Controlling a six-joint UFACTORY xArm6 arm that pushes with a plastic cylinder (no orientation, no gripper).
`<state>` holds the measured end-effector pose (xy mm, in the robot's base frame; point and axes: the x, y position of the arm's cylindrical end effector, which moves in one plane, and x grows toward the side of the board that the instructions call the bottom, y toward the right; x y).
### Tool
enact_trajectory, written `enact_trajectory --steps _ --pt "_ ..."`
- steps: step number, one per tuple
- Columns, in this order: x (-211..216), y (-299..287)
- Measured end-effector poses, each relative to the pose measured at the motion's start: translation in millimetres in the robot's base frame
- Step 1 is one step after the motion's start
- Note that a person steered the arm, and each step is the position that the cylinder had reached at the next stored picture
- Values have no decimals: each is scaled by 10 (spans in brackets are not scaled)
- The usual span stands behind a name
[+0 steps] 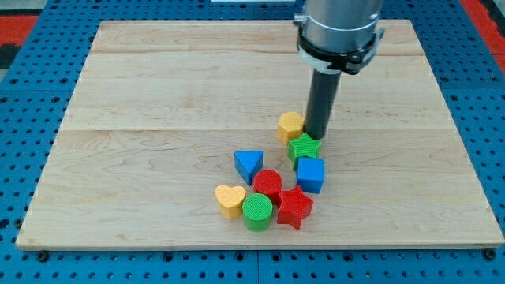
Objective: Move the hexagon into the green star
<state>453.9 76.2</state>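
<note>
The yellow hexagon (pixel 289 125) lies near the board's middle, touching the upper left of the green star (pixel 304 148). My tip (pixel 317 136) rests on the board just right of the hexagon and at the star's upper right edge. The dark rod rises from there to the grey arm at the view's top.
Below the star lie a blue cube (pixel 310 174), a blue triangle (pixel 248 165), a red cylinder (pixel 268 184), a red star (pixel 293 207), a green cylinder (pixel 257 211) and a yellow heart (pixel 230 200). The wooden board (pixel 158 118) sits on a blue pegboard.
</note>
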Motion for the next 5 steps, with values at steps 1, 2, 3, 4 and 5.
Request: enact_trajectory --steps 1,2,3,4,5 --pt "0 -195" --pt "-5 -216" --pt "-526 192" --pt "-933 143" --pt "-1052 -528"
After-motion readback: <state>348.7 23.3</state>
